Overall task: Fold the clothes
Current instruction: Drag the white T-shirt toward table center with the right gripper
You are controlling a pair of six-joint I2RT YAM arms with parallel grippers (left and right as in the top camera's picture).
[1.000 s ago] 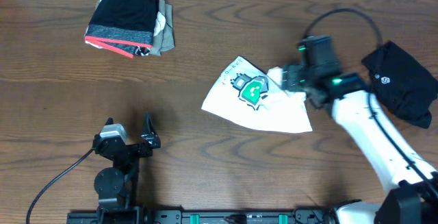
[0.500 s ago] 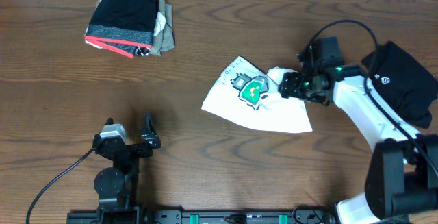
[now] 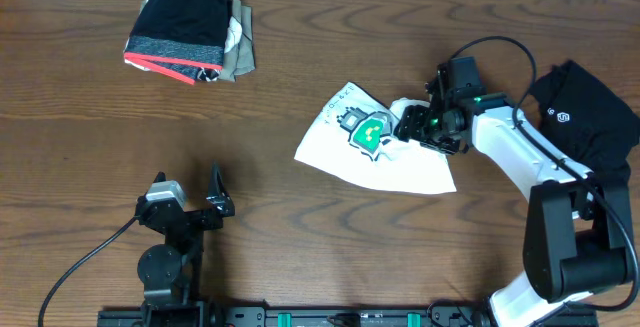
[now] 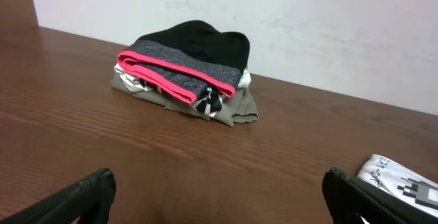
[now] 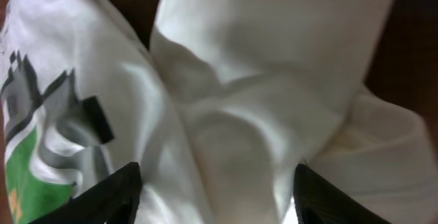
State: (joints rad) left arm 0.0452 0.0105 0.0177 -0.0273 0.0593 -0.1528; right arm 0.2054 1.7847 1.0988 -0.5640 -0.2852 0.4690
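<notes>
A white shirt (image 3: 392, 162) with a green and grey print lies crumpled right of the table's middle, and its corner shows in the left wrist view (image 4: 404, 177). My right gripper (image 3: 410, 124) is low over the shirt's upper right part. Its jaws stand open and straddle a raised fold of white cloth (image 5: 260, 80), with one black fingertip (image 5: 113, 193) at each side; the right gripper (image 5: 217, 196) presses close to the fabric. A black garment (image 3: 590, 117) with a small white logo lies at the far right. My left gripper (image 3: 190, 189) rests near the front left, open and empty (image 4: 221, 203).
A folded stack of clothes (image 3: 190, 27), black and grey on top with a pink band, sits at the back left, also visible ahead of the left wrist (image 4: 185, 66). The right arm's black cable (image 3: 500, 42) loops above the shirt. A pale wall (image 4: 308, 18) runs behind the table.
My right gripper has swung left and down onto the shirt's upper right fold, and its jaws have narrowed slightly. The left arm has stayed still.
</notes>
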